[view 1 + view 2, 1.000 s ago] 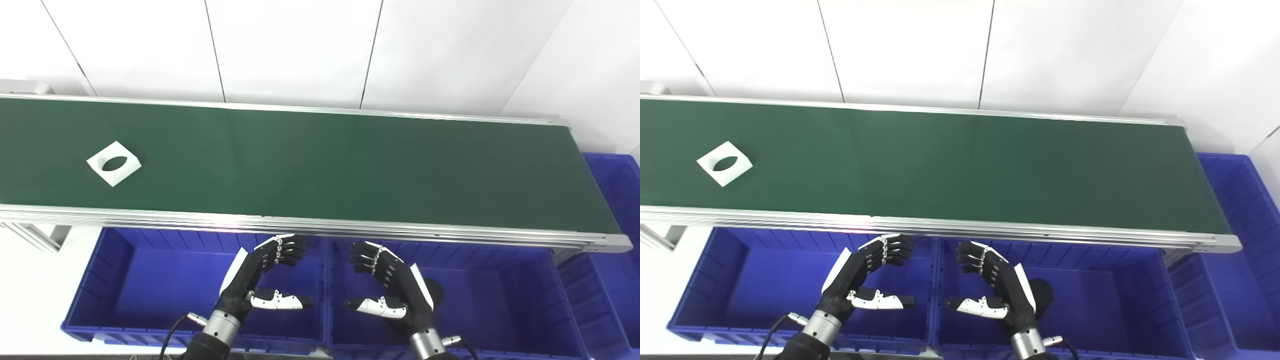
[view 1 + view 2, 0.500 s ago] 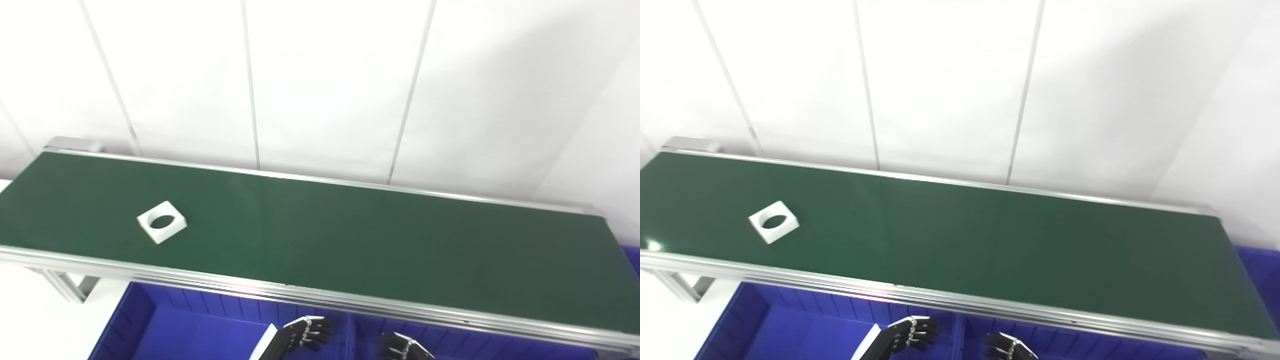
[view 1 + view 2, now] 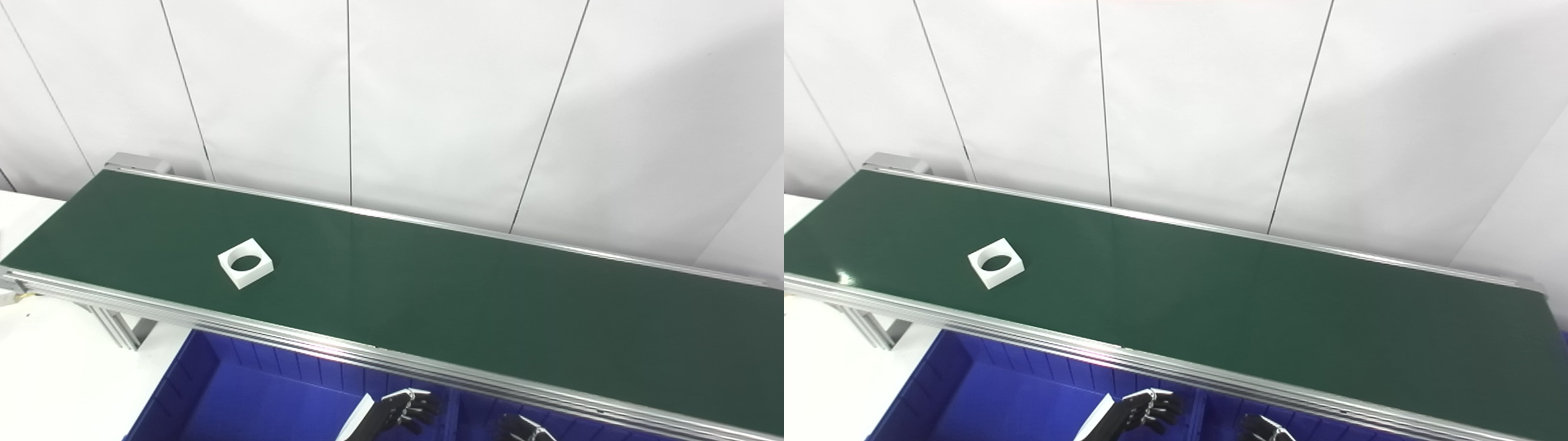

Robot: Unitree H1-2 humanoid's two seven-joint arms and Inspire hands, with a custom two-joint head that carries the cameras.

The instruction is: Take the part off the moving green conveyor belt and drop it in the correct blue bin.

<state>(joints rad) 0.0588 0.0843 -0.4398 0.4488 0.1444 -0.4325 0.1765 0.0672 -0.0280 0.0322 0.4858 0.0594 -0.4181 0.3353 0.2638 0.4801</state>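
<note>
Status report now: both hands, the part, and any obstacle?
Left hand and right hand low over blue bin, holding nothing. White part on green belt, untouched. No obstacle seen.

Black hand (image 3: 401, 411), seemingly white-backed

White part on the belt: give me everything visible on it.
The white part is a flat square block with a large round hole through its middle, matte and plastic-looking. It lies flat on the green conveyor belt, turned so one corner points toward the near rail, toward the belt's left end and closer to the near edge than the far one. Only the belt touches it; neither hand is near it.
</note>
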